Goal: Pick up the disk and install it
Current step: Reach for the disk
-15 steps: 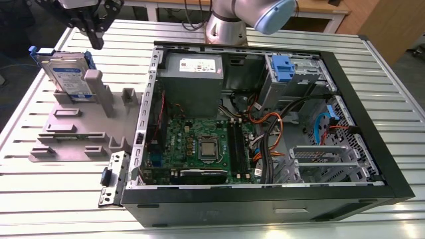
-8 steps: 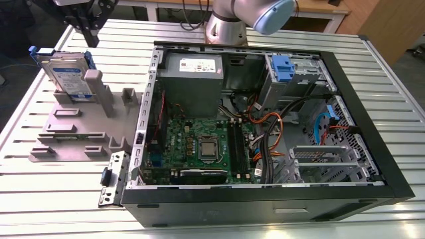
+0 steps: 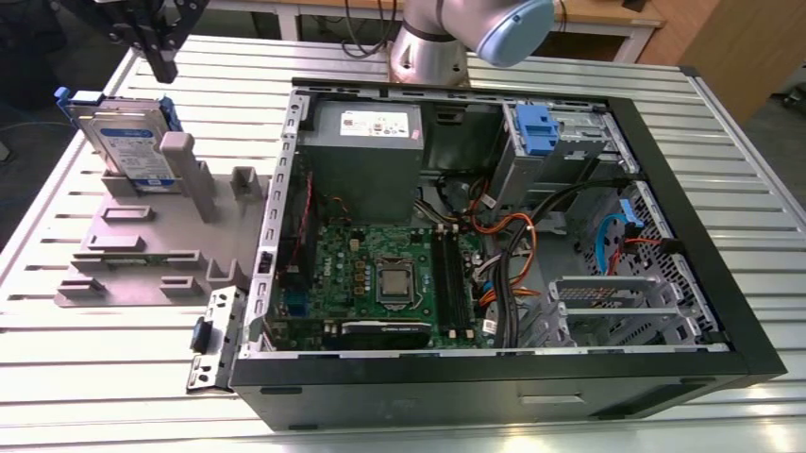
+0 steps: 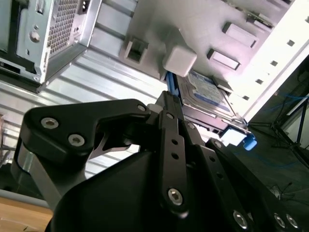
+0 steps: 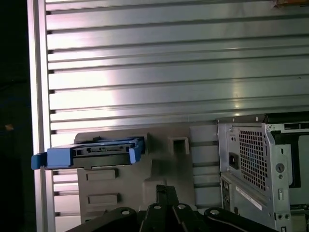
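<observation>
We find the gripper (image 3: 162, 71) closed on nothing, its tips together, hanging at the exterior view's far left. The disk (image 3: 130, 142) stands on edge in the grey rack (image 3: 126, 247) just below the gripper (long top edge running left to right), well left of the case (image 3: 441, 392).

Silver ribbed aluminium slat table (image 3: 113, 387) spans the scene. Bright glare patch (image 5: 96, 96) on its slats in the first wrist view. Behind it, light wooden bench on a white frame (image 3: 605, 19). Brown wooden cabinet panel (image 3: 724, 42) at the exterior view's right, dark floor (image 3: 19, 203) at its left.
</observation>
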Robot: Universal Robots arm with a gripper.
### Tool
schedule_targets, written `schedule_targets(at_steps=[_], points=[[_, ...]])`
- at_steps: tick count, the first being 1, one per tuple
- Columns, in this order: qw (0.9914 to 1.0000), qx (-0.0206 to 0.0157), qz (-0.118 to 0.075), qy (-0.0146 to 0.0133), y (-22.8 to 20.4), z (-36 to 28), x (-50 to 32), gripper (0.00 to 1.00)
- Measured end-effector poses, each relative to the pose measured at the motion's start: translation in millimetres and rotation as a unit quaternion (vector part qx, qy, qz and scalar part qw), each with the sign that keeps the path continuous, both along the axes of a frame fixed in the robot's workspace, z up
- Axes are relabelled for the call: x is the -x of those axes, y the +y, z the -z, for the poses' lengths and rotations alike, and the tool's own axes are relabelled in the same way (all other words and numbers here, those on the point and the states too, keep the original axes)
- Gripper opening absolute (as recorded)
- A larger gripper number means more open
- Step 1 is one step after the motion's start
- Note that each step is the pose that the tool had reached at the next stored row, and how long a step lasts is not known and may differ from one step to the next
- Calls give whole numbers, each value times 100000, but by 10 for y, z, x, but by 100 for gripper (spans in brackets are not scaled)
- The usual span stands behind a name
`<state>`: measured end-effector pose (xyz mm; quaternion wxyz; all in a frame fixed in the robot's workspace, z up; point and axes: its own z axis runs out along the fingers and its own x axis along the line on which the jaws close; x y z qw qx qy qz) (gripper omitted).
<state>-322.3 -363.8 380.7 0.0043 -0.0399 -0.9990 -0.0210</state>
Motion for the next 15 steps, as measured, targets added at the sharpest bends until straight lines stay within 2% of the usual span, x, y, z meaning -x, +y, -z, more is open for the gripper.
schedule_targets(at_steps=[11, 15], points=[[100000, -3, 3, 8, 57, 21, 263, 11], [100000, -4, -6, 45, 61, 25, 292, 11]])
